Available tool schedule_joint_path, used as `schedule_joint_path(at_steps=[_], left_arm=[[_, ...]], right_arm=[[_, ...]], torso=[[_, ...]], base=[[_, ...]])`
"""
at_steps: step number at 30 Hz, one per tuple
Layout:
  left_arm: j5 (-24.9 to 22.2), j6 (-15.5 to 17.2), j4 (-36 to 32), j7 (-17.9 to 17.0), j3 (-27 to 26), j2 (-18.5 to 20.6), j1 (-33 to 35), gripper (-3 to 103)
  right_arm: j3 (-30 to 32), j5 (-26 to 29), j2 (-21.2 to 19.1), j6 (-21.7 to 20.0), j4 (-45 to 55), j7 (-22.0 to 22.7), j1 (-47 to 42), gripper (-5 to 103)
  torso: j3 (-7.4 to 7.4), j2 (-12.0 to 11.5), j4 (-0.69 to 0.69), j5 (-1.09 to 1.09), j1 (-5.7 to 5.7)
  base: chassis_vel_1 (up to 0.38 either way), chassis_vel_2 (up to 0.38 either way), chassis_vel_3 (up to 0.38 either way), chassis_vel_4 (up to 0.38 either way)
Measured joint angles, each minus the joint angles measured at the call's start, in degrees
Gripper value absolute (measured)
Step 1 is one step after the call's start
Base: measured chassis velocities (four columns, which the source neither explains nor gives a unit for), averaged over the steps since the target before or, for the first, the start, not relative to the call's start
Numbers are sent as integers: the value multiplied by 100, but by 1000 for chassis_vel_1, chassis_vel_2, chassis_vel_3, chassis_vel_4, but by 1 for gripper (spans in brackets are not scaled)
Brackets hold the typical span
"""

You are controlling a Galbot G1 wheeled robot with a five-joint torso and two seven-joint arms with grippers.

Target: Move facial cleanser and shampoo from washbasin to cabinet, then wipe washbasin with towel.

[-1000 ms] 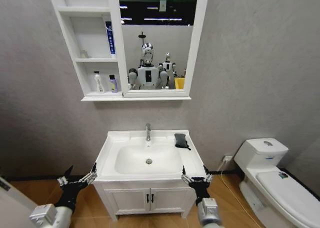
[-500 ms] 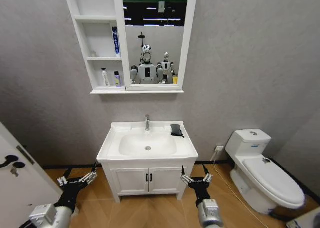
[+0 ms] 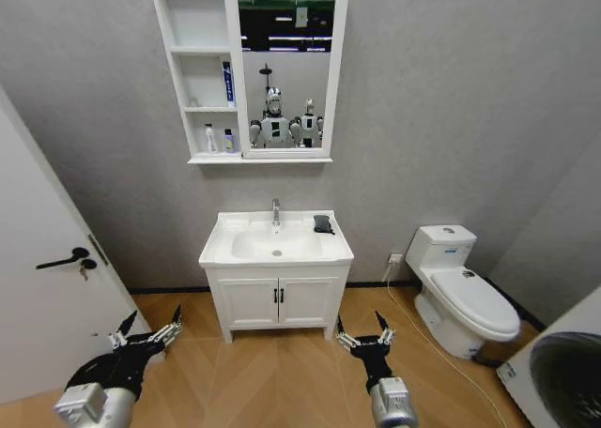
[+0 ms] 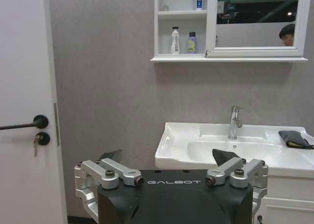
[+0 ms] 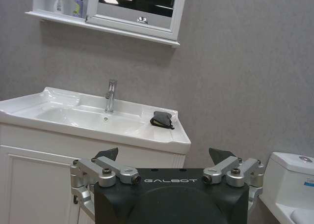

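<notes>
The white washbasin (image 3: pixel 246 250) with its chrome faucet (image 3: pixel 275 210) stands against the far wall, well ahead of me. The dark towel (image 3: pixel 323 224) lies folded on the basin's right rim, also seen as towel (image 4: pixel 293 138) and towel (image 5: pixel 162 120). Above hangs the cabinet (image 3: pixel 188 67) with a mirror. A white bottle (image 3: pixel 210 139) and a small purple-capped bottle (image 3: pixel 228 141) stand on its lowest shelf, a blue tube (image 3: pixel 228 82) on the middle one; which is facial cleanser or shampoo I cannot tell. My left gripper (image 3: pixel 146 332) (image 4: pixel 168 156) and right gripper (image 3: pixel 360 334) (image 5: pixel 164 153) hang open, at about basin height.
A white door (image 3: pixel 47 287) with a black handle stands at the left. A toilet (image 3: pixel 460 292) sits right of the two-door vanity (image 3: pixel 276 301), and a washing machine (image 3: pixel 563 372) fills the near right corner. Wooden floor (image 3: pixel 272 372) stretches between me and the vanity.
The whole view has pulled back from the washbasin, so the camera moved away. The washing machine has come into view. Both grippers keep the same open pose.
</notes>
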Motion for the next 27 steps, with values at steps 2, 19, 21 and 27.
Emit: schedule_joint_path(at_steps=[2, 19, 21, 27], left_arm=[[0, 1, 1, -2, -1, 0, 0, 100], [0, 2, 1, -2, 0, 0, -1, 100], [0, 2, 1, -2, 0, 0, -1, 100], [0, 1, 1, -2, 0, 0, 0, 100]], right_arm=[[-13, -28, -14, 30, -28, -69, 4, 100], [-61, -108, 1, 47, -69, -111, -42, 100], [-61, -110, 12, 48, -69, -112, -60, 100], [-5, -5, 21, 196, -107, -182, -61, 100]], torso=[[1, -1, 0, 2, 1], [4, -5, 3, 3, 10], [4, -5, 1, 3, 11], [1, -1, -1, 2, 1]], base=[[338, -313, -321, 333], [70, -19, -37, 79], [-6, 67, 47, -14], [0, 0, 0, 0]])
